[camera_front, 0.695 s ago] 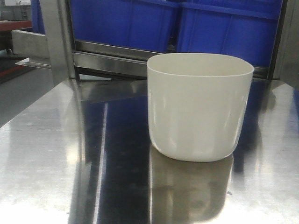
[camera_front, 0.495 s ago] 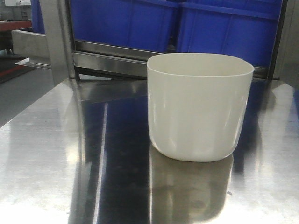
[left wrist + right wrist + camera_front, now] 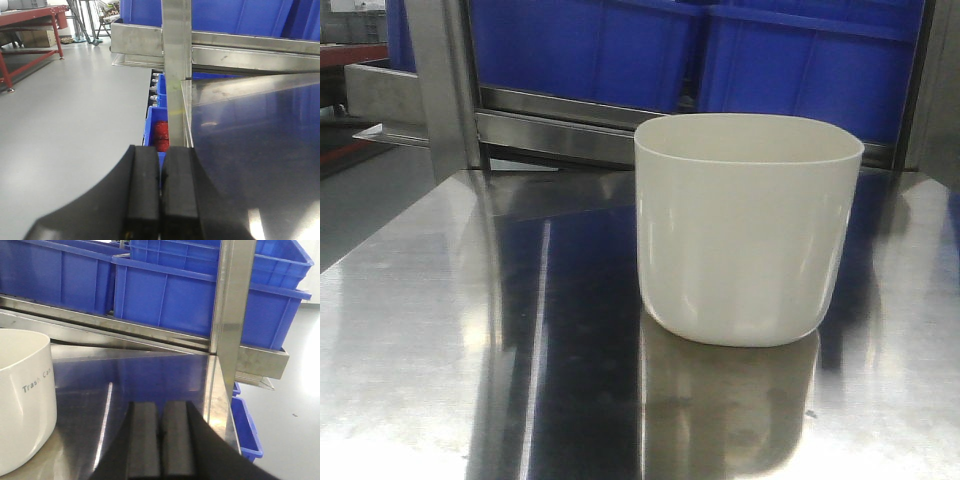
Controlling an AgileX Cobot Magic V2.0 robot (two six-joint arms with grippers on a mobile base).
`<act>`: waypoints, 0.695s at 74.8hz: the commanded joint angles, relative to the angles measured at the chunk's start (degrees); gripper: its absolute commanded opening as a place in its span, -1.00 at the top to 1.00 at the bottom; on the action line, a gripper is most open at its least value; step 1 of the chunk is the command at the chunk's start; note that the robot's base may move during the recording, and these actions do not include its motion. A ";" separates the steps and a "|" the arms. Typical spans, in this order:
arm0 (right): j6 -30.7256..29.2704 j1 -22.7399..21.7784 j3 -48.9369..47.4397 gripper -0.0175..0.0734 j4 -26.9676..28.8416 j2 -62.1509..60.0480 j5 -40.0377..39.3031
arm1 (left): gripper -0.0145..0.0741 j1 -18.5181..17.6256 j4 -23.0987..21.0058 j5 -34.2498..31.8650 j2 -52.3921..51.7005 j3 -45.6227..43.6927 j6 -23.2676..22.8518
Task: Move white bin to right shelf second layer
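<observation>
White trash bin (image 3: 748, 230) stands on the steel table (image 3: 420, 330), left of our right claw (image 3: 160, 445), and that claw and our left claw (image 3: 160, 200) are pressed together, so we have not lifted it yet.

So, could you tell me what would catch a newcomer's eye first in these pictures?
The white bin stands out, upright on the mirror-like steel tabletop, right of centre. Behind it, big blue crates fill the rack. In the wrist views, the left gripper and right gripper are shut and hold nothing.
</observation>
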 commanded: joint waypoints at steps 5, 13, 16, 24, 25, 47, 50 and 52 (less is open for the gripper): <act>-0.21 -0.35 -0.96 0.49 -0.50 -1.16 -4.94 | 0.48 -0.33 0.00 -5.00 -0.80 2.11 -0.30; -0.21 -0.35 -0.96 0.49 -0.50 -1.16 -5.10 | 0.48 -0.33 0.00 -5.00 -0.80 2.11 -0.30; -0.21 -0.35 -0.96 0.49 -0.50 -1.16 -5.58 | 0.48 -0.33 0.00 -5.00 -0.80 2.11 -0.30; -0.21 -0.35 -0.96 0.49 -0.50 -1.16 -6.08 | 0.48 -0.33 0.00 -5.00 -0.80 2.11 -0.30; -0.21 -0.35 -0.96 0.49 -0.50 -1.16 -6.08 | 0.48 -0.33 0.00 -5.00 -0.80 2.11 -0.30; -0.21 -0.35 -0.96 0.49 -0.50 -1.16 -6.08 | 0.48 -0.33 0.00 -5.00 -0.80 2.11 -0.30; -0.21 -0.35 -0.96 0.49 -0.50 -1.16 -6.08 | 0.48 -0.33 0.00 -5.00 -0.80 2.11 -0.30; -0.21 -0.35 -0.96 0.49 -0.50 -1.16 -6.08 | 0.48 -0.33 0.00 -5.00 -0.80 2.11 -0.30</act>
